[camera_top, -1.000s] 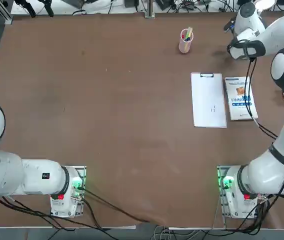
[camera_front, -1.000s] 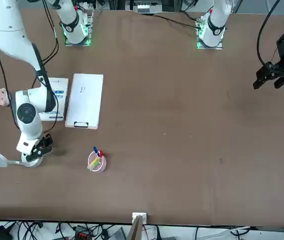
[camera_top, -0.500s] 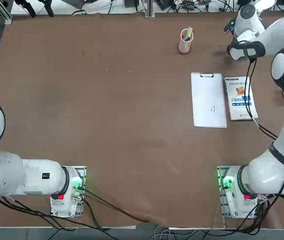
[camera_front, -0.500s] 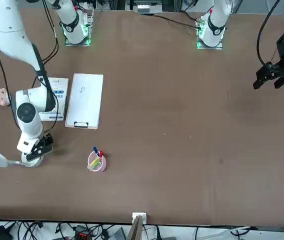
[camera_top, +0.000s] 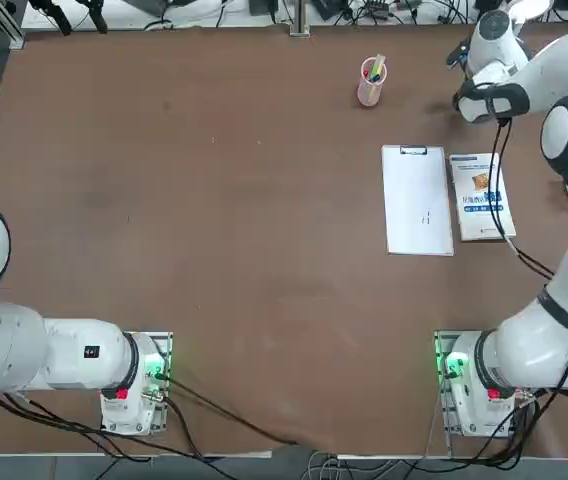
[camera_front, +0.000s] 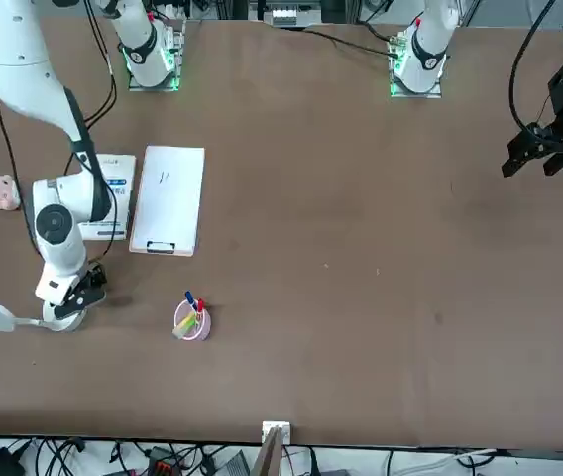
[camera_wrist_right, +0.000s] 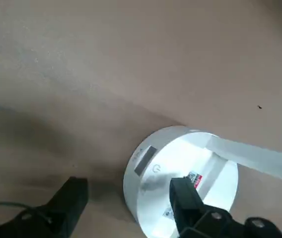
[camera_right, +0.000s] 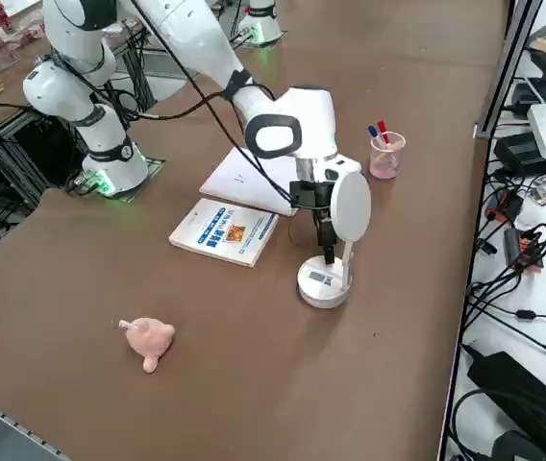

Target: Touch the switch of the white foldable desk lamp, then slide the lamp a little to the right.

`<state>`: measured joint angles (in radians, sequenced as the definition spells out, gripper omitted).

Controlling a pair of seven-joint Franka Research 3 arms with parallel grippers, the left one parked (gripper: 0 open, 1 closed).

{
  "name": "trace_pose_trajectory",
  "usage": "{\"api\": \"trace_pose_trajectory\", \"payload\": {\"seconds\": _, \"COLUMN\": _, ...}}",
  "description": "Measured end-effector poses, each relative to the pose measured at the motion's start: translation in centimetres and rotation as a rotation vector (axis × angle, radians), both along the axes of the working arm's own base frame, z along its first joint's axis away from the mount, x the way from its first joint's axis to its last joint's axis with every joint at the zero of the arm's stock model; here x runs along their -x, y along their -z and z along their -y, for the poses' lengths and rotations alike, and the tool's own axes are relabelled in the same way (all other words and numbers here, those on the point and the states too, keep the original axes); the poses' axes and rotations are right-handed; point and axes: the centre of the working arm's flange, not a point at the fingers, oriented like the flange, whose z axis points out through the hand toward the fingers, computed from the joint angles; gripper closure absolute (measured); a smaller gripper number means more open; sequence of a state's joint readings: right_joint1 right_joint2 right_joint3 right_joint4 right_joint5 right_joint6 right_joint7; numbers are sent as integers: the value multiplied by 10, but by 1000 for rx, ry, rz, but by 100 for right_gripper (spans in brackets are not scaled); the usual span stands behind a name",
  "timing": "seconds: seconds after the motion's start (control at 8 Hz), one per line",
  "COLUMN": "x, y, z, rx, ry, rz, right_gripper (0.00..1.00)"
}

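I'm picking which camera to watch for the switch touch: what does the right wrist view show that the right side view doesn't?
Only the right wrist view shows the power symbol on the white foldable desk lamp, and the open right gripper with one finger over the disc base, the other beside it. Only the right side view shows the lamp's round head, the pink pen cup, the booklet and a pink toy. Both show the disc base and slanted arm.

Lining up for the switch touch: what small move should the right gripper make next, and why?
Probably ease one fingertip onto the power mark on the white foldable desk lamp base. The right gripper is open and straddles the base's rim, one finger over the disc beside the mark, the other outside over the table.
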<state>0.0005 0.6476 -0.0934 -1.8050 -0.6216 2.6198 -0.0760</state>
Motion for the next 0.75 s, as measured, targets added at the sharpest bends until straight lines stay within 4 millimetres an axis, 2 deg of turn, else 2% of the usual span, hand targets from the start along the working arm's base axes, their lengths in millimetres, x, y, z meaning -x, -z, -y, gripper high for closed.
{"api": "trace_pose_trajectory", "payload": {"seconds": 0.38, "x": 0, "y": 1, "z": -2, "rx": -2, "ry": -2, "rz": -1, "right_gripper": 0}}
{"api": "trace_pose_trajectory", "payload": {"seconds": 0.75, "x": 3, "y": 13, "z": -2, "rx": -3, "ry": 1, "rz": -16, "right_gripper": 0}}
